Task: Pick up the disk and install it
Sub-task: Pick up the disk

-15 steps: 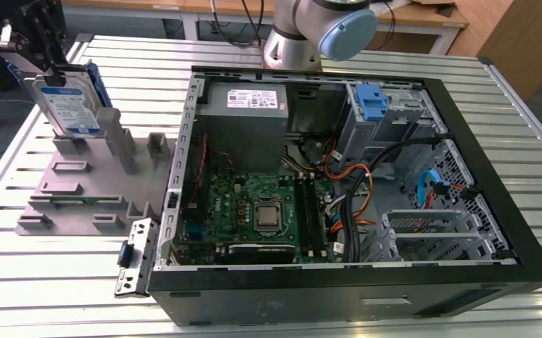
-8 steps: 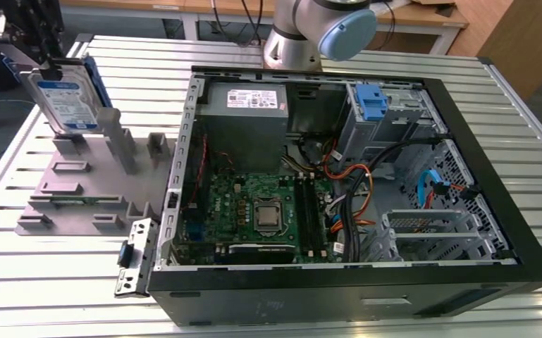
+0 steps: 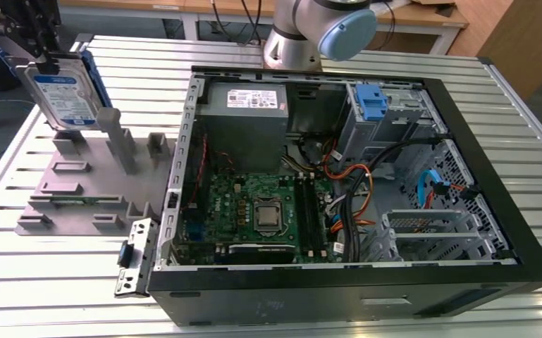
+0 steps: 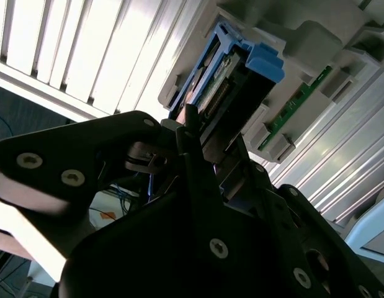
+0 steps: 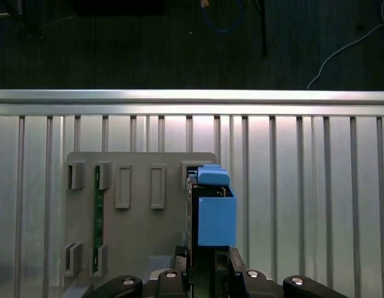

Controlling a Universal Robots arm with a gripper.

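Upper left of exterior view: our claw (image 3: 37, 56) pinches the flat silver-metal disk (image 3: 64, 95) upright by its top, prob. to clear the grey slotted holder plate (image 3: 82, 193).

Fixture posts (image 3: 120, 141) just beside disk (image 3: 64, 95); cables (image 3: 369, 179) crowd case (image 3: 346, 303) interior beside drive cage (image 3: 435, 229).

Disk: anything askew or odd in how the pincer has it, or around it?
Nothing wrong with the disk: it sits on edge, straight in the pincer, over the grey fixture plate. Only oddity: a loose metal bracket lies on the table beside the open case's corner, at the exterior view's left.
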